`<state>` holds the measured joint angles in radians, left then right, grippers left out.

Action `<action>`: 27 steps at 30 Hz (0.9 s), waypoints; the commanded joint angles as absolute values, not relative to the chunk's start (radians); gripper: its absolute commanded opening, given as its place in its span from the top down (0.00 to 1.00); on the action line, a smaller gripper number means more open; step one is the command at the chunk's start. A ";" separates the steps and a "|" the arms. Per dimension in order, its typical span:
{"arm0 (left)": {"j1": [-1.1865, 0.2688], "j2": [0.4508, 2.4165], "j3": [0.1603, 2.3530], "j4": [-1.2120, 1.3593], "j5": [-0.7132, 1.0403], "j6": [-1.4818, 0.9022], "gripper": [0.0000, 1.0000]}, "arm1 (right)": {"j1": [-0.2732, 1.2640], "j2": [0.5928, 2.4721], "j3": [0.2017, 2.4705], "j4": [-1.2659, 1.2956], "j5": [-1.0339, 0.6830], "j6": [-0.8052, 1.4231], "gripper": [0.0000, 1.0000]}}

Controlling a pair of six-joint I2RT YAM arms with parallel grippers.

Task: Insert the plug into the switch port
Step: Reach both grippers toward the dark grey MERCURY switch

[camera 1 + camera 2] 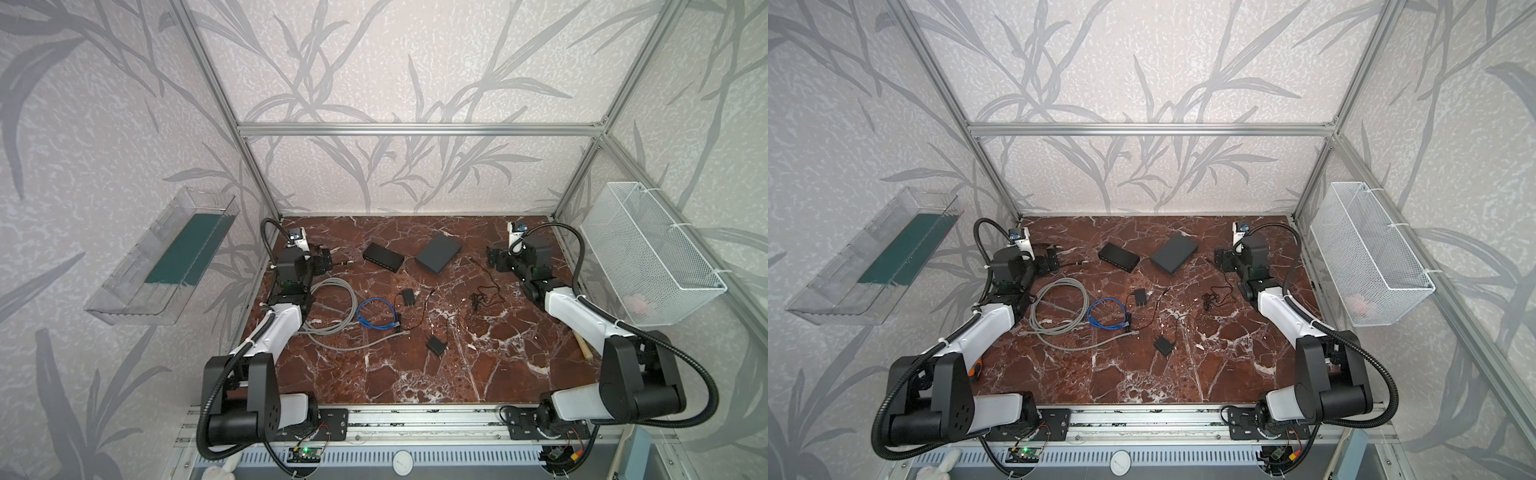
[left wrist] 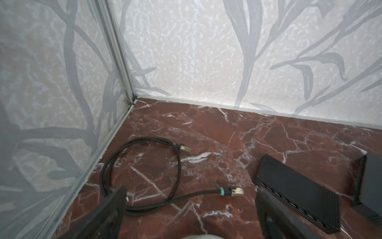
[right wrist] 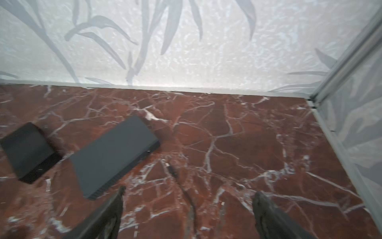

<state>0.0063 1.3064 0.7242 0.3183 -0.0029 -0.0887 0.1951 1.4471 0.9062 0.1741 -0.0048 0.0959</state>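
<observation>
The black switch [image 1: 383, 257] lies at the back of the marble table, its row of ports [image 2: 297, 203] facing the front left. A black cable ends in a gold plug [image 2: 236, 191] with a teal band, lying on the table just short of the switch; in a top view the plug [image 1: 349, 262] sits between the switch and my left gripper [image 1: 326, 261]. My left gripper [image 2: 191, 198] is open and empty, well above the cable. My right gripper [image 1: 492, 257] is open at the back right, with only a thin wire [image 3: 172, 171] on the table between its fingers.
A larger flat black box [image 1: 438, 252] lies right of the switch. A grey cable coil [image 1: 336, 307], a blue cable [image 1: 376, 313], two black adapters [image 1: 408, 297] [image 1: 435, 345] and a tangled thin wire [image 1: 482, 297] lie mid-table. A white wire basket [image 1: 648, 249] hangs on the right wall.
</observation>
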 commanded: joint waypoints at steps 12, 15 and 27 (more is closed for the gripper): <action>-0.410 1.721 1.208 -0.191 -0.020 -0.184 0.05 | 0.353 1.890 1.365 -0.229 -0.087 0.482 0.03; -0.428 1.887 1.393 -0.234 0.056 -0.207 0.06 | 0.351 1.879 1.346 -0.250 -0.067 0.499 0.03; -0.499 2.390 2.002 -0.434 0.148 -0.241 0.07 | 0.274 1.787 1.210 -0.297 -0.130 0.465 0.07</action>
